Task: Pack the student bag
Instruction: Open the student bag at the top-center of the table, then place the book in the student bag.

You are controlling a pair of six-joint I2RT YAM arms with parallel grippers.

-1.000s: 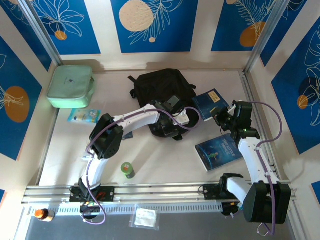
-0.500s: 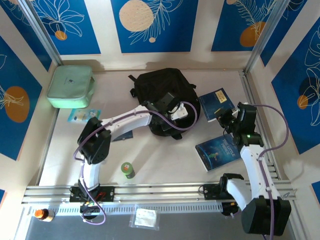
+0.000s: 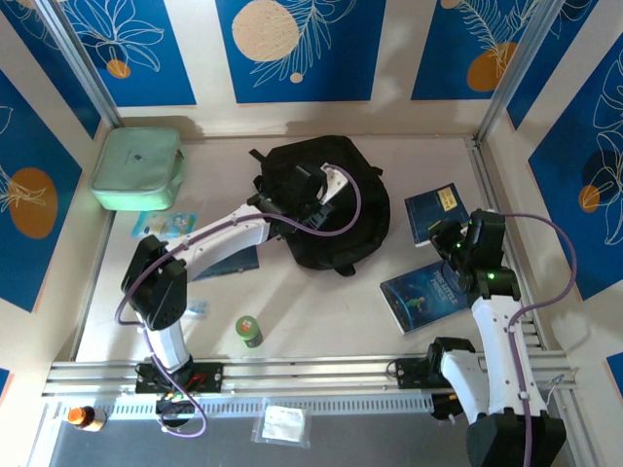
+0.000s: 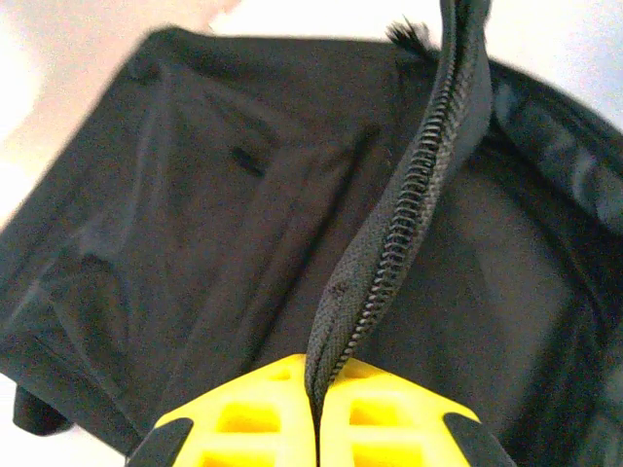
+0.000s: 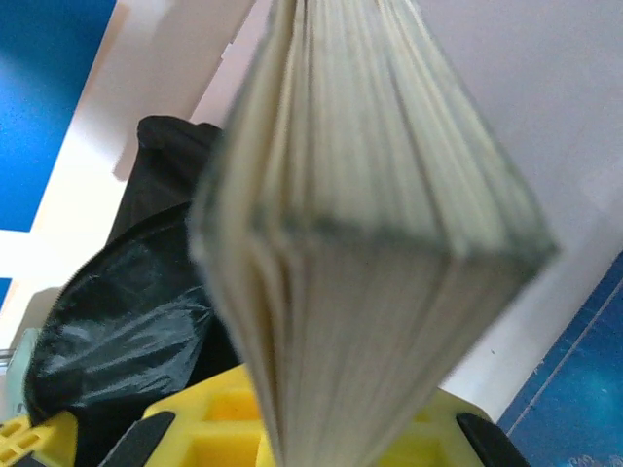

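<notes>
Your student bag (image 3: 336,209) lies toward the far edge of the bench (image 3: 311,302), roughly midway between its left and right edges, a slumped black heap of fabric. Your left fingers (image 4: 243,423) are clenched on the bag's zipper edge (image 4: 409,204). In the left wrist view the toothed tape runs straight up out of the pinch, and the dark lining falls away on both sides. That hold looks meant to lift the lip and prop the mouth open so that something can go in.

Your right fingers (image 5: 209,428) are grasping a blue book (image 3: 433,206) near the right edge of the bench, just beside the bag. The right wrist view looks along its page block, with the bag's black fabric beyond it to the left, so the book seems lined up toward the bag.

A second book (image 3: 421,292) lies flat on the bench, closer to the near edge. A mint green case (image 3: 138,167) sits in the far left corner, and a small green bottle (image 3: 248,331) stands close to the near edge. With these items outside the bag, I judge the packing to be at an early stage. You cannot tell from these views whether the mouth gapes wide enough for the book.
</notes>
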